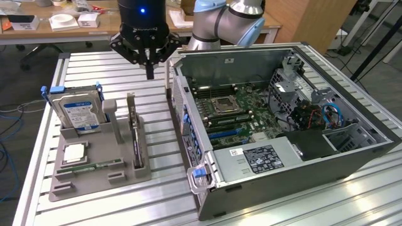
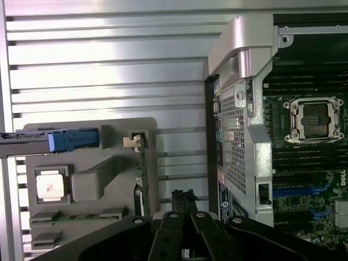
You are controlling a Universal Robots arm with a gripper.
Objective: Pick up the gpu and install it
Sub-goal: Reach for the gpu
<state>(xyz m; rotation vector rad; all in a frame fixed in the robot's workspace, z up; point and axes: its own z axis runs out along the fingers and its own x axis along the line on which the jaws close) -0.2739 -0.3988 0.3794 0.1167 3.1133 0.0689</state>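
Note:
The gpu [image 1: 133, 136] stands on its long edge in a slot of the grey holder [image 1: 94, 181], green card with a silver bracket at its far end. In the wrist view the gpu [image 2: 142, 179] appears edge-on as a thin strip. My gripper [image 1: 149, 73] hangs above the table behind the holder, beyond the card's far end and close to the computer case's corner. Its fingers are shut together with nothing between them. In the wrist view the gripper [image 2: 184, 202] points down at the slatted table beside the card.
The open computer case [image 1: 226, 63] lies on the exterior view's right, motherboard [image 1: 232, 113] exposed. The holder also carries a hard drive [image 1: 78, 110] with blue label, a CPU [image 1: 74, 151] and a memory stick [image 1: 94, 165]. A desk with boxes stands behind the table.

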